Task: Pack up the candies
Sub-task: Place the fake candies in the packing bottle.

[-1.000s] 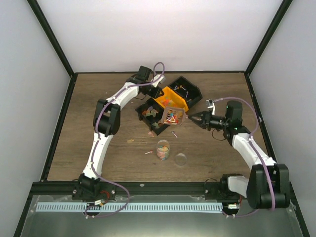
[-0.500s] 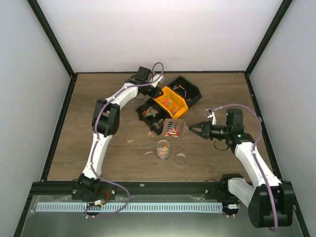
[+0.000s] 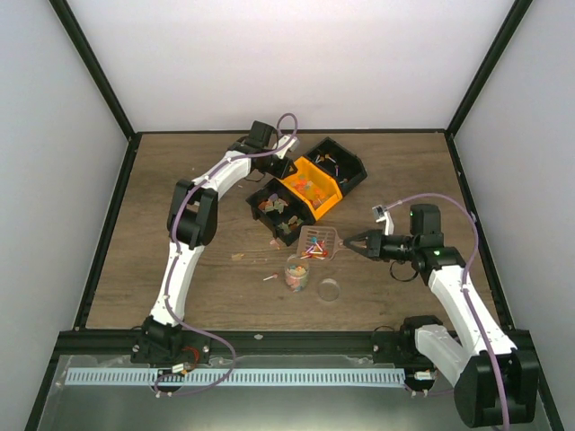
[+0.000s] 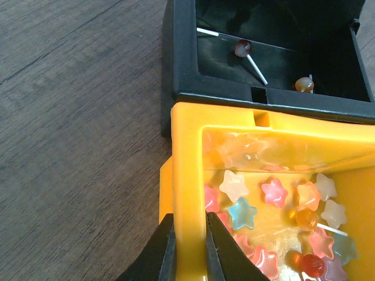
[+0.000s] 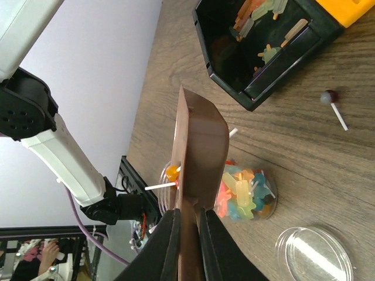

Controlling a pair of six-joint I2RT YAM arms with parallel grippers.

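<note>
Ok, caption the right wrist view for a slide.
Right hand grips a brown scoop beside the clear cup of candies, lid nearby.

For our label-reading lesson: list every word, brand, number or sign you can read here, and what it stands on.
None: no readable text shows on the orange bin, the black bins, the clear cup, the lid, the brown scoop or the candies.
The clutter in the right wrist view's bottom left corner is too blurred to read.
</note>
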